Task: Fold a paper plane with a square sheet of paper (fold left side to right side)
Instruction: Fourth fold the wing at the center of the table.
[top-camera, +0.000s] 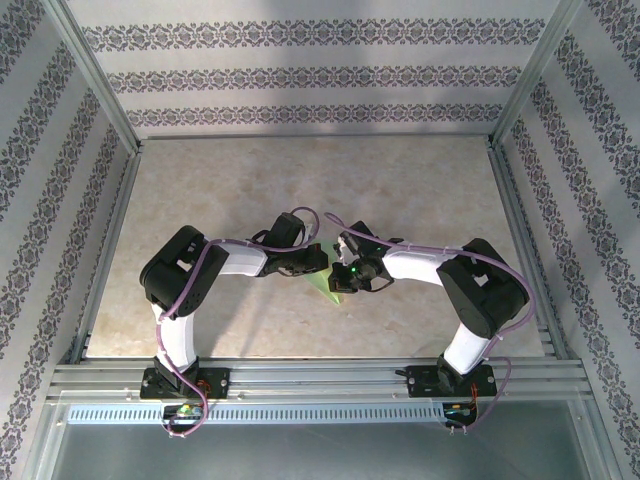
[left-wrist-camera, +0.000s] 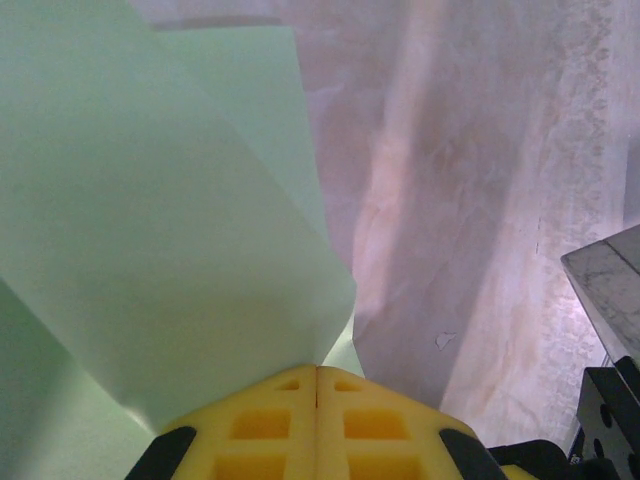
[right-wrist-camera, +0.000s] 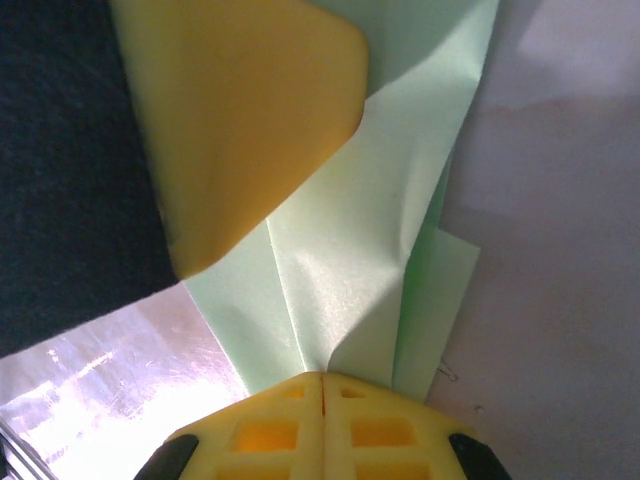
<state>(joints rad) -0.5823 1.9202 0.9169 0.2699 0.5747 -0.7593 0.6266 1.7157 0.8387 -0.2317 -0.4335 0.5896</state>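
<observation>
Pinching the green sheet (left-wrist-camera: 150, 250) in both closed grippers, I hold its folded layers fanning out just ahead of my left gripper (left-wrist-camera: 318, 375) and right gripper (right-wrist-camera: 322, 382). If my two arms pull unevenly, the thin paper could tear or the crease skew; layers might slip. No writing or labels readable anywhere.

The paper (left-wrist-camera: 150, 250) is plain pale green. The left pincer (left-wrist-camera: 317, 385) and right pincer (right-wrist-camera: 323, 390) are yellow. The worktop (top-camera: 400, 180) is beige, marbled. White walls (top-camera: 300, 75) carry bands of dark floral pattern.
</observation>
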